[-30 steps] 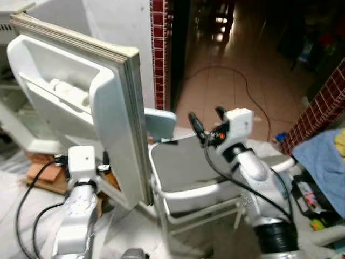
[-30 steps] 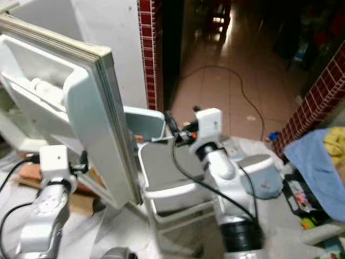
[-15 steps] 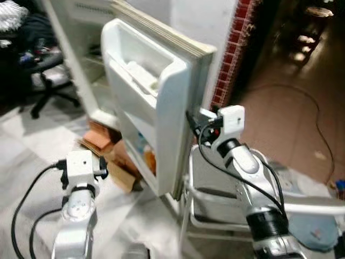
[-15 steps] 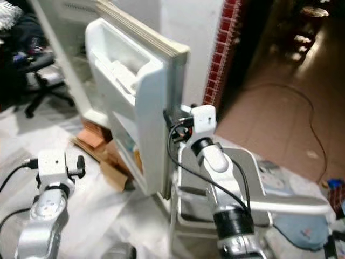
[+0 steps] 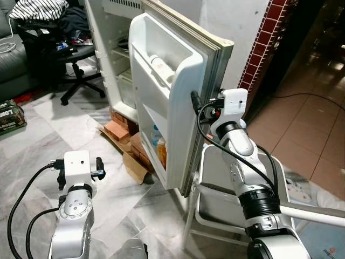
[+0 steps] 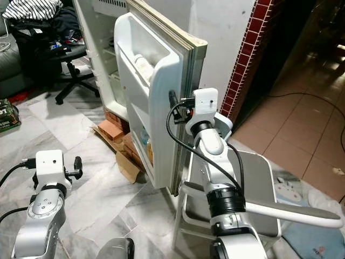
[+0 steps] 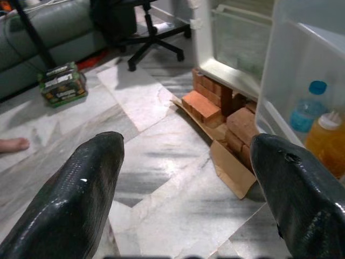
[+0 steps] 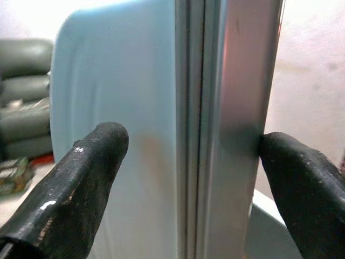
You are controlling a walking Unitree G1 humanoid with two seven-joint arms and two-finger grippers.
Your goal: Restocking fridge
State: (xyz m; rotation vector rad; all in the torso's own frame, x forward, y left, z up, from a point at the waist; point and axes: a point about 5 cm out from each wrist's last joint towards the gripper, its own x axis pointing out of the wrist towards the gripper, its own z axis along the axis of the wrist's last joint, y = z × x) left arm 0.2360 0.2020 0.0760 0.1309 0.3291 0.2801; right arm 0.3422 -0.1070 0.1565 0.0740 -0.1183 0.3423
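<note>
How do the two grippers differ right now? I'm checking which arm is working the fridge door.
The right gripper is raised, its fingers straddling the fridge door edge. The left gripper is low over the marble floor, holding nothing. Both are open.

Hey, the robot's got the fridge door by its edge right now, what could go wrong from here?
The right claw straddles the fridge door edge with one finger on the metal face; that smooth surface may let it slip. Swinging the door hard might rattle the bottles in its lower shelf. The folding chair stands close beside the door and the robot, so it may block footing.
</note>
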